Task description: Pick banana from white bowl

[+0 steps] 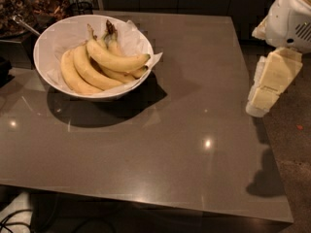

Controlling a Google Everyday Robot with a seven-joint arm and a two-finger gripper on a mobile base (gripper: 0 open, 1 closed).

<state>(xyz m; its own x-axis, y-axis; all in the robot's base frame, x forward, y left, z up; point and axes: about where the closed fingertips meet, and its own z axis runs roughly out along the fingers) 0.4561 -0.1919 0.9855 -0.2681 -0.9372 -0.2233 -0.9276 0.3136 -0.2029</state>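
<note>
- Banana (115, 60), long, curved and yellow, is seen lying on top of the bunch inside the white bowl (44, 39); its thin pale stem is pointed toward the far edge and its dark blunt tip is turned toward the right edge.
- Several other bananas (80, 74) are packed under and beside it, touching it; two dark stems (111, 29) are raised behind it.
- Crumpled white paper (154, 60) is laid inside the bowl, with one corner pushed out over the rim on the right.
- The bowl is placed on the grey-brown surface (170, 144), near its far left corner, and a dark shadow is cast below it toward the near edge.
- Small light reflections are scattered across the surface.
- The hand (268, 84), cream-coloured, is held beyond the right edge, about midway along it and over the floor, well apart from the bowl and the banana; nothing is seen gripped in it, and it is open.
- The white robot body (291, 18) is seen above the hand, past the far right corner.
- A shadow (265, 178) is thrown on the surface along the right edge, above the near right corner.
</note>
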